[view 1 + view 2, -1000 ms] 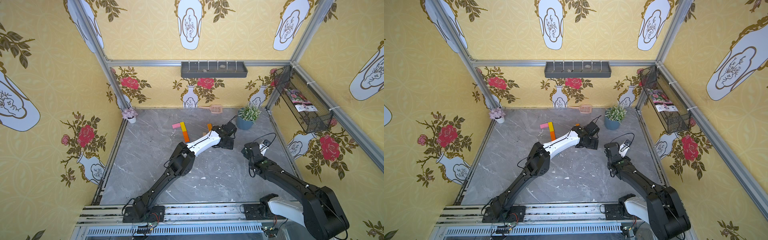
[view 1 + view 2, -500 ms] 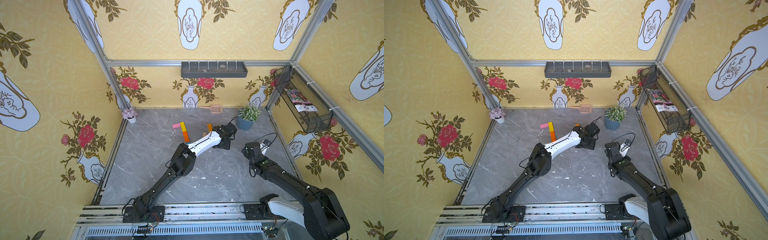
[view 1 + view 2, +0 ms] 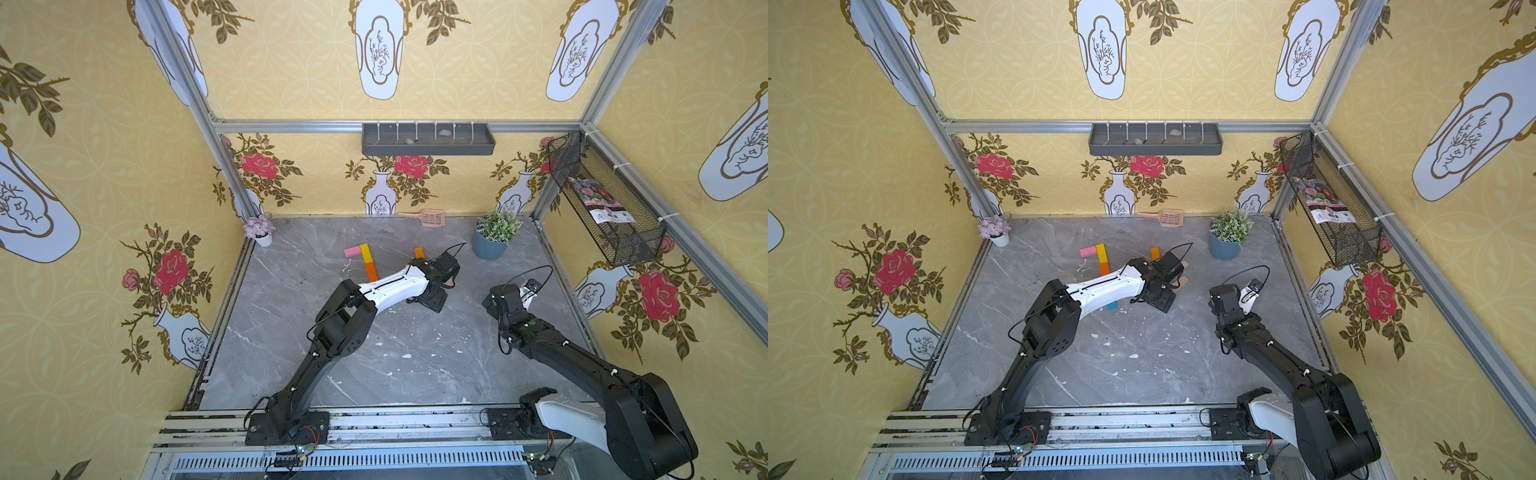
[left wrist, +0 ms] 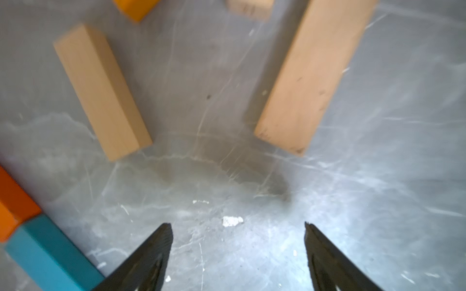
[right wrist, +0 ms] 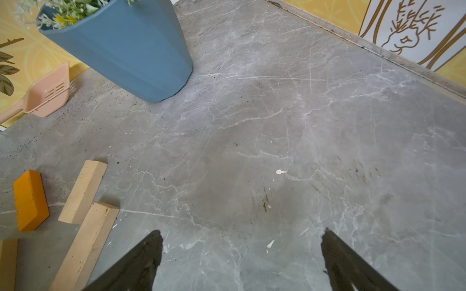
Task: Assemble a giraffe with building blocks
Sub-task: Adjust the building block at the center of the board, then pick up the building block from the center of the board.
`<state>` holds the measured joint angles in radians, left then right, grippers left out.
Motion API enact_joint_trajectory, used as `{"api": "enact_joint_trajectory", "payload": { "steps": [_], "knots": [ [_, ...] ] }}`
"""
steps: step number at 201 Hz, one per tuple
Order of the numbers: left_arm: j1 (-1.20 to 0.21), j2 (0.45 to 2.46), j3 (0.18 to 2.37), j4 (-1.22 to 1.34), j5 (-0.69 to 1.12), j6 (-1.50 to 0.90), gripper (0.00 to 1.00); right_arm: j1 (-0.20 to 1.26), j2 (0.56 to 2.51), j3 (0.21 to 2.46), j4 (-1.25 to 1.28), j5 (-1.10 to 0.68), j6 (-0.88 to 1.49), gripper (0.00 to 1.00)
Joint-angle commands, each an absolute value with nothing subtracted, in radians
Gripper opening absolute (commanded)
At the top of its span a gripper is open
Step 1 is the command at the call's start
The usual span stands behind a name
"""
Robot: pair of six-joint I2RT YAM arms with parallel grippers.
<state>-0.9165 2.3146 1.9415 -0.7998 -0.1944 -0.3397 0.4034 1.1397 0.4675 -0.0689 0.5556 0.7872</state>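
– Left gripper (image 4: 235, 226) first: what is it doing?
– Its jaws are spread with nothing between them, and it hangs over bare table (image 4: 378, 176). The right gripper (image 5: 241, 231) is the same: wide apart, empty, over bare grey top.
– Which blocks are hard to see?
– From above, the left arm (image 3: 390, 286) covers several. The blue block (image 3: 1112, 306) shows only as a sliver under the forearm in a top view. The left wrist view shows it touching the dark orange block (image 4: 12, 201) end to end, both cut by the frame edge. Beyond the fingertips lie the first tan block (image 4: 100, 93) and the second tan block (image 4: 312, 73), apart, splayed and blurred. Past them, the third tan block (image 4: 249, 7) and the loose orange block (image 4: 136, 7) are cropped to stubs.
– And farther off?
– The pink block (image 3: 352, 251) touches the yellow block (image 3: 365, 252), making a corner. The dark orange block follows the yellow until the arm hides it. The scoop (image 3: 432, 217) lies by the back wall, with the plant pot (image 3: 489, 248) nearby.
– How are the arms posed?
– The left arm rises from the rail and bends at the elbow, its forearm reaching over the blocks and its wrist bent down. The right arm (image 3: 561, 353) stretches low and stops beside the tan blocks. Its fingers are hard to make out from above.
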Motion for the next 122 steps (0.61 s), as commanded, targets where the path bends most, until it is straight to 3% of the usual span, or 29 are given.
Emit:
{"api": "enact_joint_trajectory", "payload": {
  "steps": [1,35,122],
  "knots": [
    [-0.917,2.326,1.968,-0.714,-0.149,-0.112,0.87,0.402,1.135,0.466,-0.031,0.558,0.783,0.98],
    [-0.912,2.398,2.083,-0.726,-0.143,-0.018,0.86,0.400,1.102,0.448,-0.024,0.567,0.781,0.98],
    [-0.874,2.538,2.252,-0.760,-0.076,-0.015,0.71,0.394,1.108,0.446,-0.015,0.553,0.767,0.98]
  ]
}}
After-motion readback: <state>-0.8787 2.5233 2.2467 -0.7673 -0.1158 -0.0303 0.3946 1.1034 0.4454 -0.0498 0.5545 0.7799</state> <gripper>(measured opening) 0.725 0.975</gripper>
